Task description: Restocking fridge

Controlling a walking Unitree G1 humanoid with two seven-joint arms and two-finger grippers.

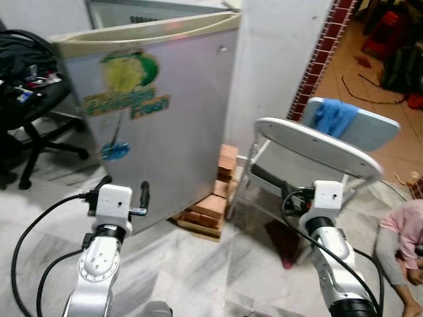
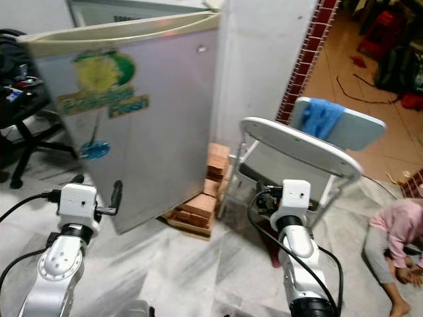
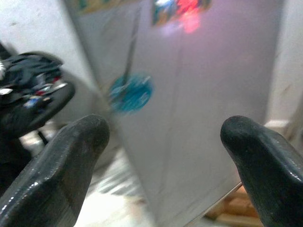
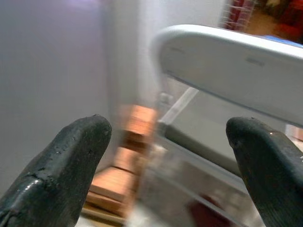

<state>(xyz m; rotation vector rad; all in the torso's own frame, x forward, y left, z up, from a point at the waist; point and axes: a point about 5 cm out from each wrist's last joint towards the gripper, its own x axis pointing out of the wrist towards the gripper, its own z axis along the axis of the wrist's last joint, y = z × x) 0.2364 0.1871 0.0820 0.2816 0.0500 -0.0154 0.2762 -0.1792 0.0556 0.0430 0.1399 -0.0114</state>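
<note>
Fridge (image 1: pixel 158 112) ahead on left, grey door with green sticker (image 1: pixel 129 82) facing robot, left gripper (image 3: pixel 163 161) spread wide just before door, right gripper (image 4: pixel 165 165) likewise spread, empty, facing folding chair (image 1: pixel 317 148), bricks (image 1: pixel 208 205) between, person (image 1: pixel 403 247) far right

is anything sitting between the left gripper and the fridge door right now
Nothing visible does. The left gripper is open and empty, pointed straight at the fridge door, with just open space between its fingers and the door's grey face. The folding chair stands off to the right, near the right gripper.
</note>
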